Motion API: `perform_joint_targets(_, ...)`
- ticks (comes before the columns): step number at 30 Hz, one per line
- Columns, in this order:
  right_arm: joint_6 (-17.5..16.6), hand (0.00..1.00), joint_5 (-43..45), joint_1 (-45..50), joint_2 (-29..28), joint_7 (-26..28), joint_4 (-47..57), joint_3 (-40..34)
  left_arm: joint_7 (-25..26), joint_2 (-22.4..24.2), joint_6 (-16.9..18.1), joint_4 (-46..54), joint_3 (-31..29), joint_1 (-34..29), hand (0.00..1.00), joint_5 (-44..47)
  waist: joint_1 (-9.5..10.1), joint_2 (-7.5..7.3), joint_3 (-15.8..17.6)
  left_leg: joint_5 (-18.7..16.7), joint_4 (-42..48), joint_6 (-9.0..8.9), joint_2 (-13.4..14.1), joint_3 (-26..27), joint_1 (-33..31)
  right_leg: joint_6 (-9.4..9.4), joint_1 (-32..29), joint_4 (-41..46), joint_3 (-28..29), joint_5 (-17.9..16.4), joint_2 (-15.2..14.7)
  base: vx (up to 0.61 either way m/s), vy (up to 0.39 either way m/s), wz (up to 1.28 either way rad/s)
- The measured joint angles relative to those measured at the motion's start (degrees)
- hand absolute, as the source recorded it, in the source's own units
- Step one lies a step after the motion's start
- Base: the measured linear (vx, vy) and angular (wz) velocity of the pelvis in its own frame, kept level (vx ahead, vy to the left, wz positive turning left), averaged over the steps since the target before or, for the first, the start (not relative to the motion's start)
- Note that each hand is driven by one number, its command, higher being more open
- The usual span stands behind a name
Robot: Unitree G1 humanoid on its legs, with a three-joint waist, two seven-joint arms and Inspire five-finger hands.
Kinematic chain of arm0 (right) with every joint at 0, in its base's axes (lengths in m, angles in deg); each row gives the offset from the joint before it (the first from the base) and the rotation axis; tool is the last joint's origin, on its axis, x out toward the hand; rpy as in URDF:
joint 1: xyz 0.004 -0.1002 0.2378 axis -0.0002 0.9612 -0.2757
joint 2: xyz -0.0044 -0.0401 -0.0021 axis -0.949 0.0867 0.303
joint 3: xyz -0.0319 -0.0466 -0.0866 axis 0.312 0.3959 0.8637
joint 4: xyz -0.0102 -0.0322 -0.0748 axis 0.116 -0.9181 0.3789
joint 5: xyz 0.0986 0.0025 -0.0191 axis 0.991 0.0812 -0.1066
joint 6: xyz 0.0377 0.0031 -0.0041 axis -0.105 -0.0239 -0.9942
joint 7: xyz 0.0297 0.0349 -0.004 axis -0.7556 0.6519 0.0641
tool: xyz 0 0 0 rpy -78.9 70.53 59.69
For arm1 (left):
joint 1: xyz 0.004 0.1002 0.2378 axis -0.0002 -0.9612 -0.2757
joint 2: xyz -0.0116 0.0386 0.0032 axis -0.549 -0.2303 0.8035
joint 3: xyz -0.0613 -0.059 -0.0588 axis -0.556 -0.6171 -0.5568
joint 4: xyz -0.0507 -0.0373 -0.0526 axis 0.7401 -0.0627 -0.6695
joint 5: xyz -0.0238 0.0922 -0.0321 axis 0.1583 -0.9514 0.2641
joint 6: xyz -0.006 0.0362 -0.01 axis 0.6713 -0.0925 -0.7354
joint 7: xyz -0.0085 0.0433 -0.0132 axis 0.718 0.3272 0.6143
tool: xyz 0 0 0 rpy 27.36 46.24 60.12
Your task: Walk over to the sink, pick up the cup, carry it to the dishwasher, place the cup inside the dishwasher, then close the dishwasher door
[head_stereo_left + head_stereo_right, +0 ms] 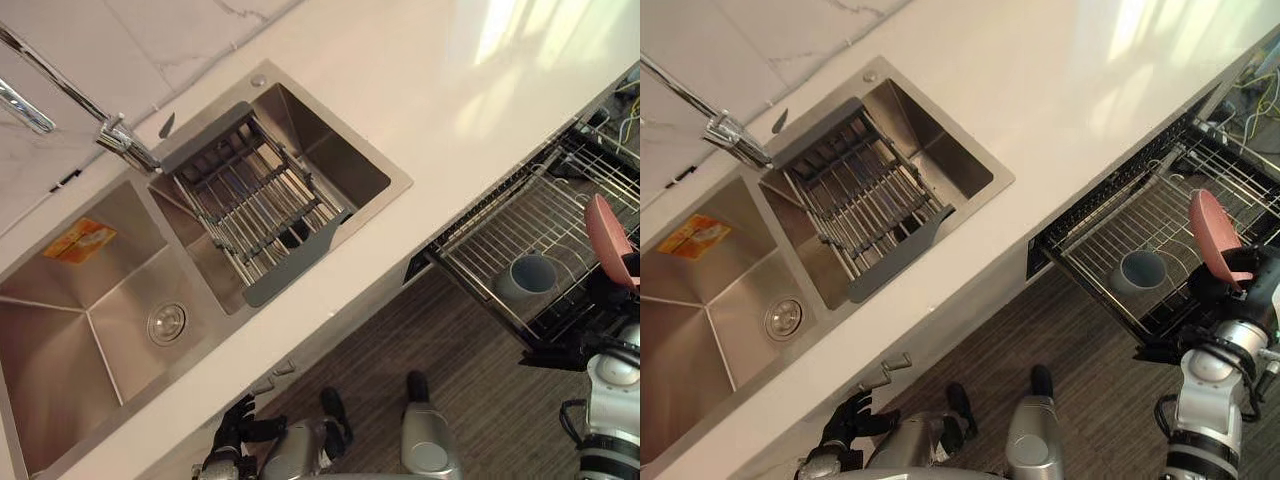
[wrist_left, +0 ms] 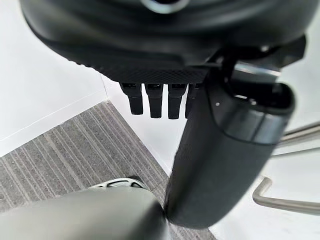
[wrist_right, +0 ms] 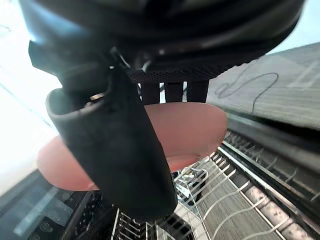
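You have the white desk [image 1: 440, 90] running across the head views, with the steel double sink [image 1: 60, 350] set into it. Beyond the desk's front edge the dishwasher rack [image 1: 1110, 235] is pulled out over the striped floor [image 1: 450, 350]. A wire drain basket [image 1: 262, 205] sits across the sink's right basin, and the faucet [image 1: 125, 145] stands at the back between the two basins.

Your right hand [image 3: 115, 140] is over the rack, thumb on one face and fingers on the other, clamped on a pink dish [image 1: 1212, 228]. The blue-grey cup [image 1: 1140, 270] is inside the rack, its open mouth facing the head camera, near the dish but apart from it.

Your left hand [image 1: 847, 420] hangs low by the cabinet front beside a metal handle [image 1: 885, 372], fingers loose and holding nothing.
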Motion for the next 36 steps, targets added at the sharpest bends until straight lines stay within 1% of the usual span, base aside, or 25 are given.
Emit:
perform_joint_targets(2, 0.00, 0.30, 1.19, -1.91, 0.05, -0.03, -0.16, 1.30, 0.01, 0.19, 0.09, 0.13, 0.03, 1.27, 0.90, 0.05, -0.04, -0.08, 1.23, 0.06, 0.00, 0.09, -0.07, 0.00, -0.72, 0.01, -0.83, 0.36, 0.09, -0.02, -0.06, 0.00, 0.000, 0.00)
perform_joint_targets(3, -0.01, 0.30, 1.20, -2.48, 0.05, -0.02, -0.48, 1.80, 0.02, 0.34, 0.12, 0.27, 0.08, 1.49, 0.90, 0.12, -0.08, -0.07, 1.34, 0.09, 0.00, 0.14, -0.10, 0.00, -0.89, 0.03, -1.10, 0.51, 0.09, -0.04, -0.10, 0.00, 0.000, 0.00)
perform_joint_targets(4, -0.02, 0.30, 1.78, -3.74, 0.17, -0.01, -1.62, 2.99, 0.02, 0.74, 0.23, 0.52, 0.40, 1.99, 0.90, 0.49, -0.04, -0.51, 1.77, 0.11, 0.00, 0.17, -0.23, -0.05, -1.07, 0.04, -1.47, 1.05, 0.06, -0.35, -0.25, 0.00, 0.000, 0.03)
perform_joint_targets(6, -0.02, 0.30, 3.07, -4.79, 0.65, 0.06, -2.58, 4.32, 0.02, 1.07, 0.60, 1.23, 1.14, 2.26, 0.90, 1.17, -0.03, -0.46, 2.12, 0.14, 0.00, 0.21, -0.42, -0.16, -1.07, 0.07, -1.67, 1.61, 0.02, -0.69, -0.46, -0.02, 0.008, 0.06)
perform_joint_targets(8, -0.12, 0.30, 3.92, -6.10, 1.52, 0.13, -4.09, 5.73, -0.05, 2.11, 0.94, 1.80, 1.56, 2.82, 0.90, 1.49, 0.13, -1.01, 2.72, 0.25, 0.00, 0.38, -0.83, -0.33, -1.52, 0.15, -2.43, 2.58, -0.02, -1.13, -0.89, -0.03, 0.017, 0.06)
perform_joint_targets(9, -0.12, 0.30, 4.56, -6.87, 1.82, 0.27, -4.92, 6.30, -0.14, 1.85, 0.94, 1.92, 1.93, 3.16, 0.90, 1.55, 0.22, -1.18, 2.91, 0.32, 0.00, 0.46, -0.92, -0.34, -1.77, 0.16, -2.79, 2.73, 0.02, -1.14, -0.97, -0.03, 0.013, 0.04)
perform_joint_targets(13, -0.14, 0.30, 6.11, -9.42, 2.02, 0.49, -8.70, 6.39, 0.02, 1.82, 1.06, 2.00, 2.03, 3.39, 0.90, 2.24, 0.54, -1.31, 3.30, 0.40, -0.05, 0.57, -1.19, -0.42, -2.13, 0.16, -3.11, 2.80, -0.04, -1.14, -1.27, -0.01, 0.004, 0.01)
perform_joint_targets(17, -0.14, 0.30, 7.87, -9.80, 2.60, 0.50, -9.40, 6.72, 0.03, 1.85, 1.23, 2.02, 2.01, 3.42, 0.90, 2.33, 0.68, -1.31, 3.31, 0.60, -0.24, 0.78, -1.37, -0.42, -2.66, 0.17, -3.77, 3.04, -0.07, -1.14, -1.50, 0.00, 0.000, 0.00)
perform_joint_targets(18, -0.14, 0.90, 7.89, -9.85, 2.65, 0.50, -9.65, 6.75, 0.04, 1.85, 1.23, 2.05, 2.01, 3.42, 0.90, 2.36, 0.71, -1.32, 3.31, 0.61, -0.27, 0.79, -1.37, -0.42, -2.64, 0.17, -3.77, 3.07, -0.10, -1.14, -1.51, 0.00, 0.000, 0.00)
perform_joint_targets(27, -0.04, 0.90, 7.89, -9.84, 2.43, 0.13, -9.53, 6.68, 0.22, 1.89, 1.20, 2.18, 1.94, 3.54, 0.90, 2.36, 0.91, -1.59, 3.48, 2.01, -1.95, 0.65, -1.53, -0.54, -1.88, 0.17, -3.83, 3.59, -0.34, -1.15, -1.82, -0.02, -0.001, 0.02)
perform_joint_targets(30, 0.06, 0.90, 7.86, -9.17, 1.12, -0.70, -7.64, 5.65, 0.37, 1.94, 0.98, 2.18, 1.69, 3.57, 0.90, 2.34, 0.87, -1.92, 3.68, 2.24, -2.26, 0.58, -1.50, -0.38, -1.60, 0.16, -3.84, 3.63, 0.06, -1.14, -1.51, -0.02, -0.004, -0.02)
perform_joint_targets(36, 0.28, 0.90, 7.65, -4.87, -1.65, -1.69, 0.10, 3.07, 0.40, 2.09, 0.34, 2.18, 0.79, 3.58, 0.90, 2.19, 0.78, -2.40, 3.65, 2.22, -2.77, 0.56, -1.40, 0.35, -0.78, 0.23, -3.65, 3.48, 0.84, -1.05, -1.16, 0.01, -0.002, -0.08)
